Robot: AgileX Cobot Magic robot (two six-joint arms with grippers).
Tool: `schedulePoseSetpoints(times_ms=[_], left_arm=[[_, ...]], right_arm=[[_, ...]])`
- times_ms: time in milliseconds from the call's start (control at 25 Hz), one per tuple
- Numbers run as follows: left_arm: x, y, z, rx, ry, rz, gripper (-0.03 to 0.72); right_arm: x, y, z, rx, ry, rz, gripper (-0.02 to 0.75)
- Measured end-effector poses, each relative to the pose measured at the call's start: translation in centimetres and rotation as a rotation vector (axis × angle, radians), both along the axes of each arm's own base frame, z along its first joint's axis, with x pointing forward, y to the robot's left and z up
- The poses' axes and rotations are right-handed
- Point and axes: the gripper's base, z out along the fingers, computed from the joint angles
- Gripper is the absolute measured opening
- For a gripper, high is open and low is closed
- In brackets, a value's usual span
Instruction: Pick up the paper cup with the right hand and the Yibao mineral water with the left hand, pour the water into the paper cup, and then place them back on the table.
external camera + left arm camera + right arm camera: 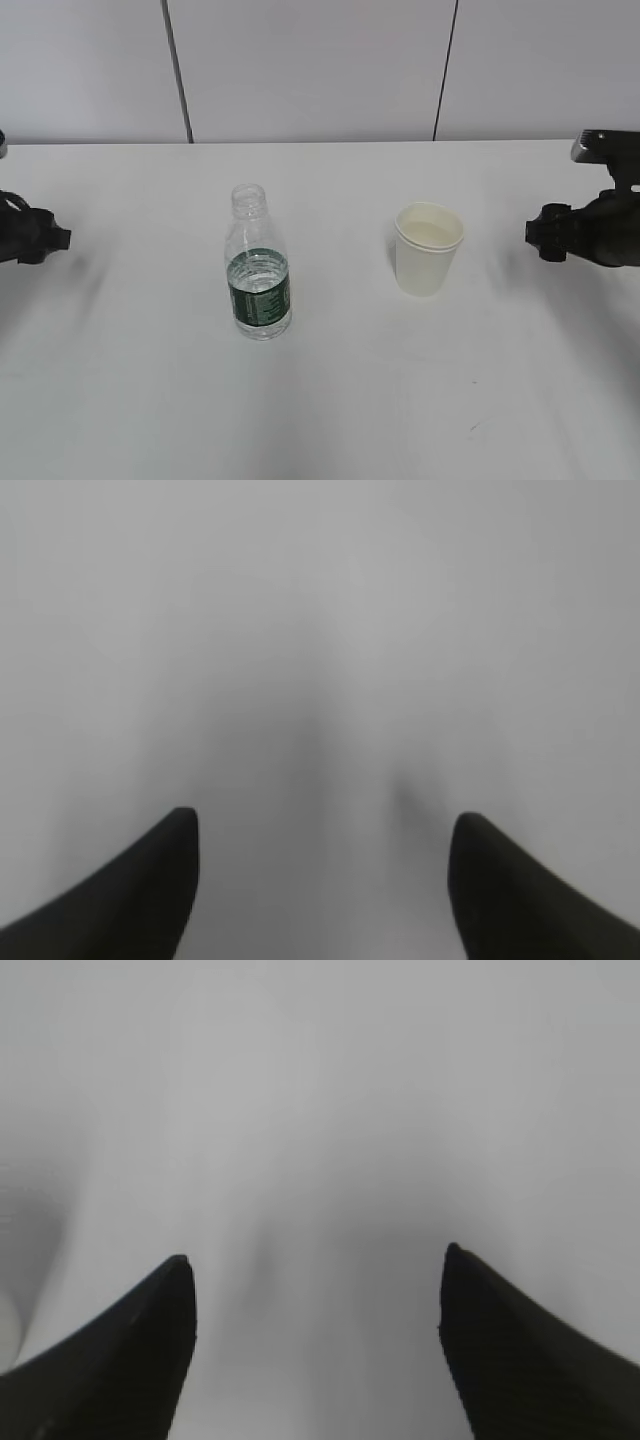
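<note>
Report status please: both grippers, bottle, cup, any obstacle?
Left gripper open, empty. Right gripper open, empty. Bottle and cup upright on table, apart. Nothing in the way.

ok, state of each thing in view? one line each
Yibao mineral water: upright on the table, uncapped, part full, not held.
paper cup: upright on the table, right of the bottle, apart from it, not held.
left hand: open, nothing between its fingers, at the table's left edge.
right hand: open, nothing between its fingers, at the table's right edge.
</note>
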Motion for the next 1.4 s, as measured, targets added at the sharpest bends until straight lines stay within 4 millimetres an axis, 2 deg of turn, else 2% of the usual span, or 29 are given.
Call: schedulePoseSetpoints(times_ms=[160, 320, 600, 760, 1120, 1400], left_arm=[[1.1, 0.2, 2.2, 0.014, 0.147, 0.065, 0.473], [1.2, 0.5, 3.5, 0.032, 0.321, 0.117, 0.464], [0.1, 0.8, 5.1, 0.044, 0.588, 0.181, 0.459], [-0.7, 0.6, 5.2, 0.016, 0.697, 0.193, 0.459], [-1.4, -0.4, 6.1, -0.069, 0.822, 0.152, 0.468], [-1.9, -0.4, 6.6, -0.068, 0.888, 0.141, 0.469]], right_arm=[[0.9, 0.4, 1.9, 0.017, 0.151, 0.045, 0.592], [1.5, 0.6, 3.3, 0.02, 0.267, 0.082, 0.592], [1.7, 1.0, 5.9, 0.037, 0.475, 0.128, 0.59], [1.9, 0.9, 7.7, 0.018, 0.555, 0.151, 0.59], [1.3, 0.5, 11.0, -0.029, 0.732, 0.174, 0.59], [2.0, 0.3, 13.2, -0.061, 0.692, 0.166, 0.589]])
